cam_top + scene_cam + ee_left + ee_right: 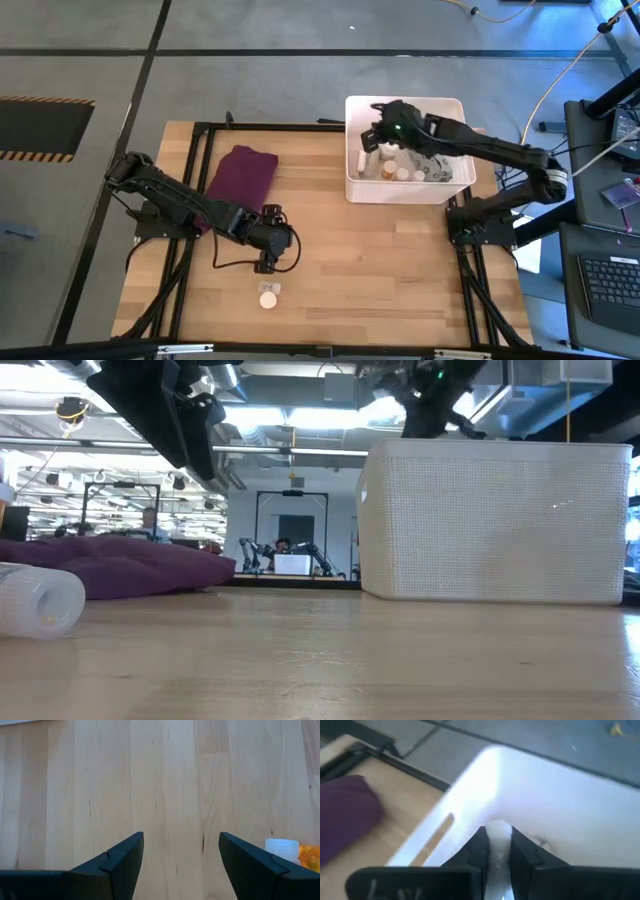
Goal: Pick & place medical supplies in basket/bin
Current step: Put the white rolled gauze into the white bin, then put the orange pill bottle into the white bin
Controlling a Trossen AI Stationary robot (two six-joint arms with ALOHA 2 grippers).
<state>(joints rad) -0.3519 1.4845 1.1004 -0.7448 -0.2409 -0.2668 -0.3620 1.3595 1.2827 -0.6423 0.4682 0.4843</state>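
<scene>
The white bin [400,193] stands at the table's far right with several small supplies [398,172] inside it. My right gripper [372,135] hovers over the bin's far left corner [485,765], shut on a small white item [497,831]. A white-capped bottle [268,296] lies on its side on the wood near the front edge; in the low view the bottle [35,600] shows at the left. My left gripper [266,264] hangs open well above the table, a little beyond that bottle [282,847], touching nothing. My right gripper pinches the small white item between its two fingers [520,851]; a rounded white end [497,827] sticks out past the fingertips. The fingers slant downward from the table's right side. The item is lifted clear, above the bin's inside.
A folded purple cloth [240,175] lies at the far left of the table and also shows in the right wrist view as the cloth [345,815]. Bare wood [380,270] stretches between the bottle and the bin. The bin's wall [495,520] stands tall in the low view.
</scene>
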